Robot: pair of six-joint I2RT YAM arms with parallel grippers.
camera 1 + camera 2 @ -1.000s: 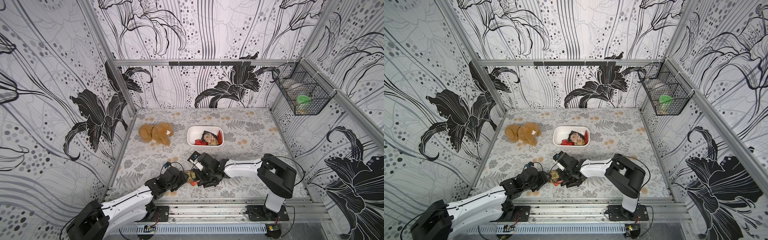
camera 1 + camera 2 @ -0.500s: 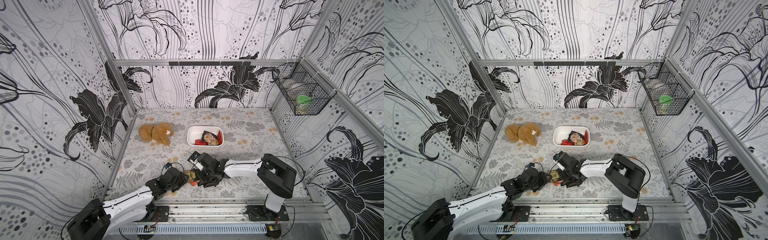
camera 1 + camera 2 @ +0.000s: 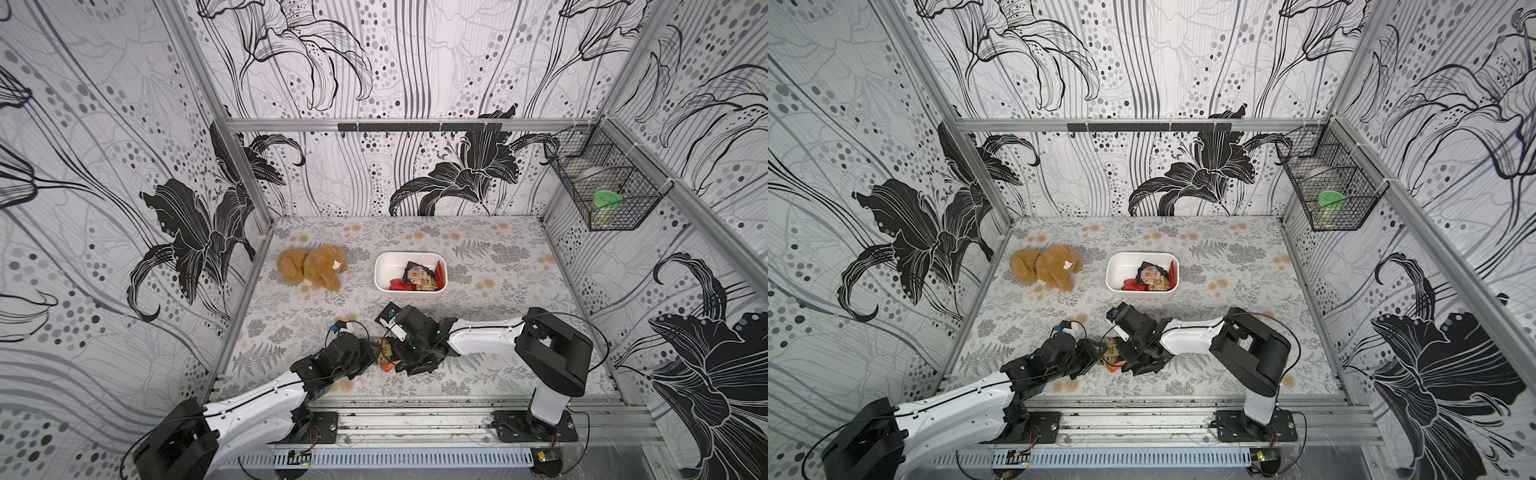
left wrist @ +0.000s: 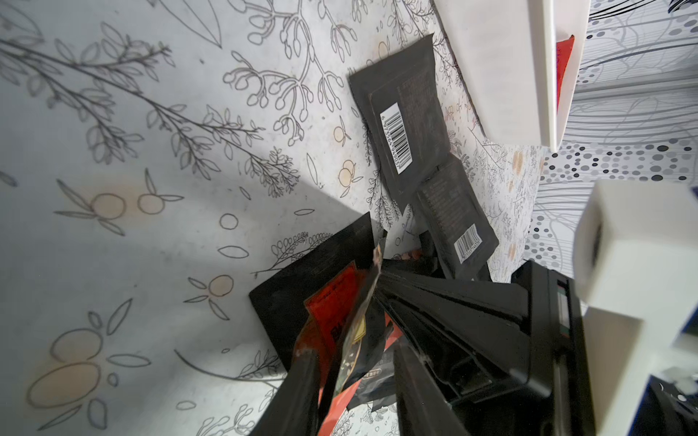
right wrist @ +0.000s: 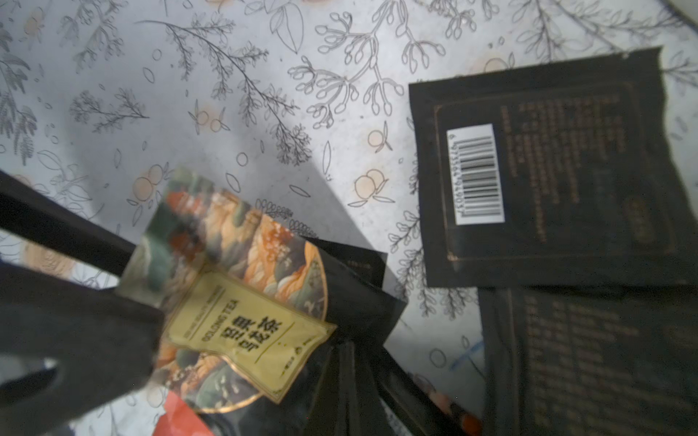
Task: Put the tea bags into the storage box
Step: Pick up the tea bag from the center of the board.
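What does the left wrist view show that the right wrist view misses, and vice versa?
Only the left wrist view shows the storage box, its white wall with a red sachet above the rim. Only the right wrist view shows the printed face and yellow label of the oolong sachet. Both show that sachet, pinched by the right gripper and standing inside the left gripper, plus two black barcoded sachets on the table.
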